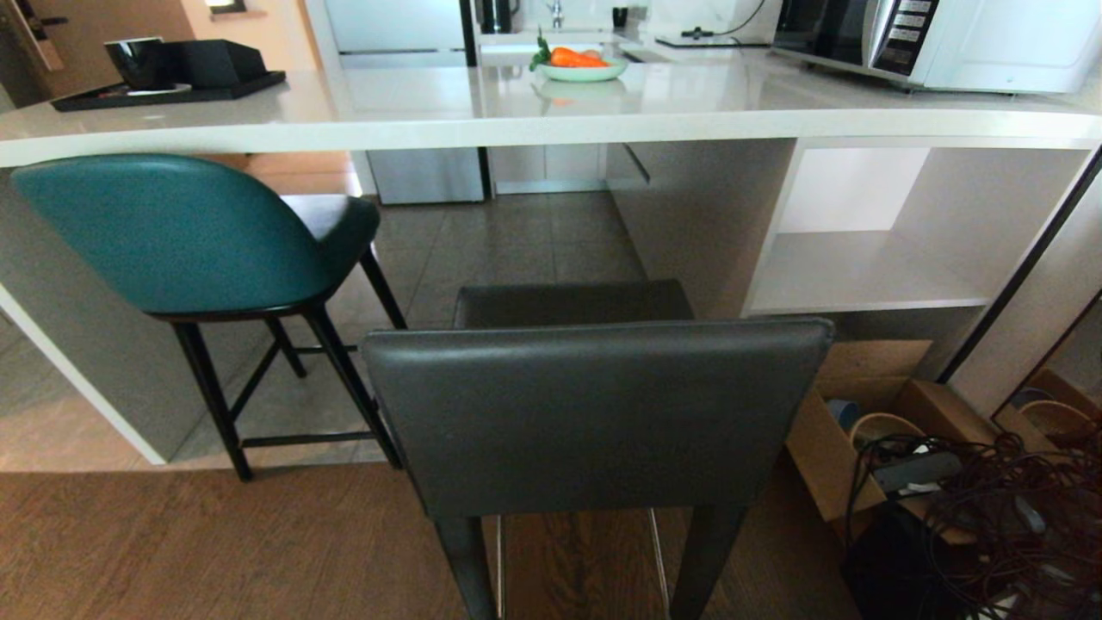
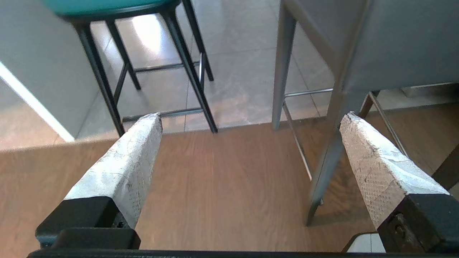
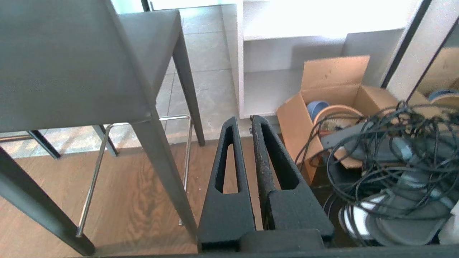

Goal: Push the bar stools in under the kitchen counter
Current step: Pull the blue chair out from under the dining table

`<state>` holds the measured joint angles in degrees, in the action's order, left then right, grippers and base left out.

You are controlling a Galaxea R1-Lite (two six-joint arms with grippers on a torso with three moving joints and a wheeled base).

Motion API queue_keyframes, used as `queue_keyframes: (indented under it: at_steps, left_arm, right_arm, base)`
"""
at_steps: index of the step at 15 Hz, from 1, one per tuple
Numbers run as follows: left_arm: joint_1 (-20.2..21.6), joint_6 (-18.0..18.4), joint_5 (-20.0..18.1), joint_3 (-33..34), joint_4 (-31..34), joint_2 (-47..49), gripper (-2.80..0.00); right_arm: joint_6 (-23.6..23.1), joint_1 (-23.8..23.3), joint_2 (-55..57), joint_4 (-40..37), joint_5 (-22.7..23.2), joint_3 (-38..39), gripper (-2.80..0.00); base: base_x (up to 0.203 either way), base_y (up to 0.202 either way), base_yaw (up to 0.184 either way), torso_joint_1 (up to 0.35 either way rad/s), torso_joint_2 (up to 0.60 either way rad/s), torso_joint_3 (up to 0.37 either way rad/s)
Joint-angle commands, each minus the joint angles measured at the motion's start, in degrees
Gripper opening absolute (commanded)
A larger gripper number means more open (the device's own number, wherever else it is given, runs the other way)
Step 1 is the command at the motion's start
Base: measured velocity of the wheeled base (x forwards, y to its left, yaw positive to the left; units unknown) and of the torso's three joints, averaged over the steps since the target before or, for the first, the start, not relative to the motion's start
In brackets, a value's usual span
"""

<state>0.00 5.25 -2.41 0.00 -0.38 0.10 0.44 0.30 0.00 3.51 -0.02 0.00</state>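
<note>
Grey stool [image 1: 594,413] stands out from the worktop [image 1: 551,116]; teal stool [image 1: 185,237] is tucked.
Left hand [image 2: 247,120] wide, right hand [image 3: 244,123] closed, both empty: pushing needs no grip.

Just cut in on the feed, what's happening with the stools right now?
Nothing is being handled. The teal stool sits partly under the counter; the grey stool stands out on the wood floor, directly before the robot. The left gripper is open and the right gripper shut, both low beside the grey stool's legs, touching nothing.
</note>
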Motion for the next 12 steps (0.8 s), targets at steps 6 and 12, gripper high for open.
queue_keyframes:
  at_steps: [6,12]
  left_arm:
    - [-0.2,-1.7,0.2,0.1,-0.1,0.0,0.0]
    - [-0.2,-1.8,0.2,0.1,-0.1,0.1,0.0]
  right_arm:
    - [0.0,0.0,0.0,0.1,0.0,1.3,-2.8]
    - [0.0,0.0,0.0,0.1,0.0,1.3,-2.8]
  base:
    - [0.001,0.141,-0.001,0.003,0.0,0.003]
    - [-0.001,0.042,0.001,0.001,0.0,0.002]
